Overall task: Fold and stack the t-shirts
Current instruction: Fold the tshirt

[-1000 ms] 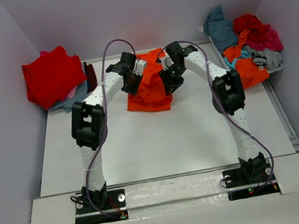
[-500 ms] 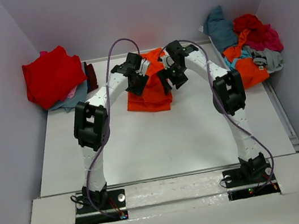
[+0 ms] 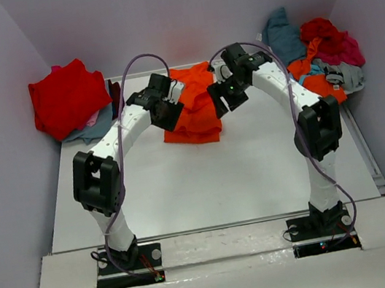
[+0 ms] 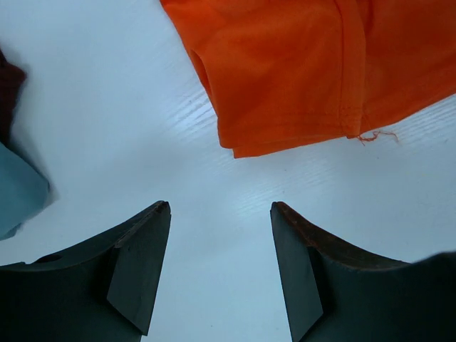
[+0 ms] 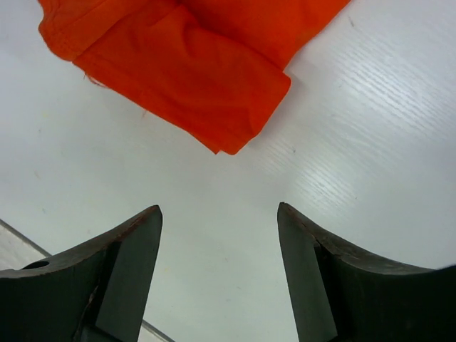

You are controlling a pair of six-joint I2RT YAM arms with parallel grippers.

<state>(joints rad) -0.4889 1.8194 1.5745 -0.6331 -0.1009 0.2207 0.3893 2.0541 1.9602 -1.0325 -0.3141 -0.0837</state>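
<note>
At the upper left of the top view, a folded red shirt [image 3: 63, 99] tops a stack [image 3: 97, 123]. The left gripper [image 4: 219, 214] hangs spread and empty over the bare table [image 3: 184, 182], just off the left edge of the orange shirt [image 3: 198, 110], which lies folded at top centre. The right gripper [image 5: 219, 214], also spread and empty, hangs off the shirt's right corner. At the upper right, loose shirts [image 3: 322, 59] lie heaped.
</note>
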